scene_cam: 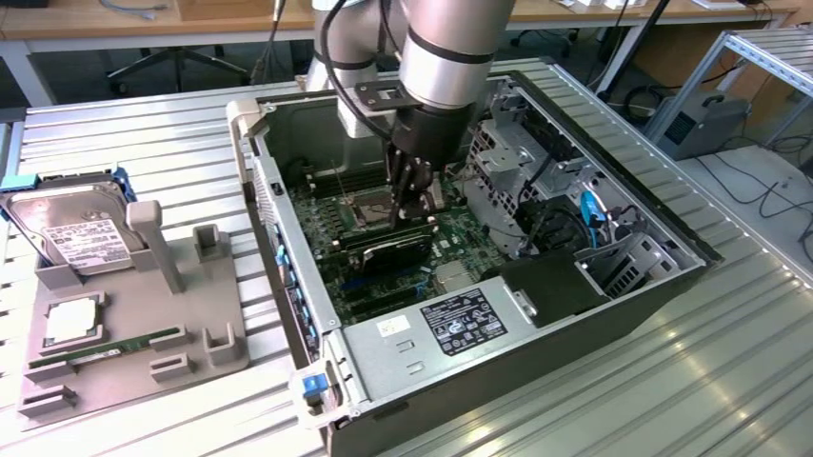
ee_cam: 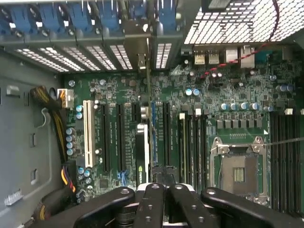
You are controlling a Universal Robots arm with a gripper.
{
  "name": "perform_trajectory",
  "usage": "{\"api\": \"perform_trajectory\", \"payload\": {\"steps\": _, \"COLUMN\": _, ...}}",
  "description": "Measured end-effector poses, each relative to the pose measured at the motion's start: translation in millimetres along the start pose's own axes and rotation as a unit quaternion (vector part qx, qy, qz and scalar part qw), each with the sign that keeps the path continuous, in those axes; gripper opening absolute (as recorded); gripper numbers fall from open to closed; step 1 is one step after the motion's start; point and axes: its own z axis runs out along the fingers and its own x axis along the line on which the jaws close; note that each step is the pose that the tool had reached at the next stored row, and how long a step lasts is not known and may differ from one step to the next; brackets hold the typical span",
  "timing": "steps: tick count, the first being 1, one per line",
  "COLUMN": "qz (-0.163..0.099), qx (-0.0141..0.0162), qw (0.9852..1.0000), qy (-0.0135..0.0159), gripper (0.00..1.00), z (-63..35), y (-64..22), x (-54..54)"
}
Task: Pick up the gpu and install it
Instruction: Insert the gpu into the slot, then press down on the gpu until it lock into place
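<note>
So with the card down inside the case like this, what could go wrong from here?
1. The gripper is shut above the gpu, which stands edge-on in one of the motherboard's slots. If it sits slightly off the slot line, pressing could stress the card or connector.
2. The open CPU socket lies close by; a slip could damage it.
3. The cables by the drive cage hang near the arm and could snag.

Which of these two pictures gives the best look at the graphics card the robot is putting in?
The exterior view: the gpu appears as a dark slab standing on the motherboard just below the shut gripper. The wrist view sees the gpu edge-on, a thin strip running down among the slots toward the gripper.
</note>
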Motion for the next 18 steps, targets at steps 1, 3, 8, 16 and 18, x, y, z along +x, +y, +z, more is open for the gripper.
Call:
{"api": "perform_trajectory", "payload": {"steps": 1, "qz": 0.000, "qx": -0.0005, "qw": 1.0000, "qy": 0.0000, "gripper": 0.11, "z": -0.1, "y": -1.2, "x": 0.0}}
{"api": "perform_trajectory", "payload": {"steps": 3, "qz": 0.000, "qx": -0.0011, "qw": 1.0000, "qy": 0.0001, "gripper": 0.11, "z": -0.2, "y": -2.6, "x": 0.0}}
{"api": "perform_trajectory", "payload": {"steps": 8, "qz": 0.000, "qx": -0.0012, "qw": 1.0000, "qy": 0.0001, "gripper": 0.11, "z": -0.2, "y": -2.9, "x": -0.1}}
{"api": "perform_trajectory", "payload": {"steps": 16, "qz": 0.000, "qx": -0.0012, "qw": 1.0000, "qy": 0.0001, "gripper": 0.11, "z": 0.7, "y": 2.0, "x": 0.2}}
{"api": "perform_trajectory", "payload": {"steps": 18, "qz": 0.000, "qx": -0.0012, "qw": 1.0000, "qy": 0.0000, "gripper": 0.11, "z": 2.0, "y": 9.4, "x": 0.8}}
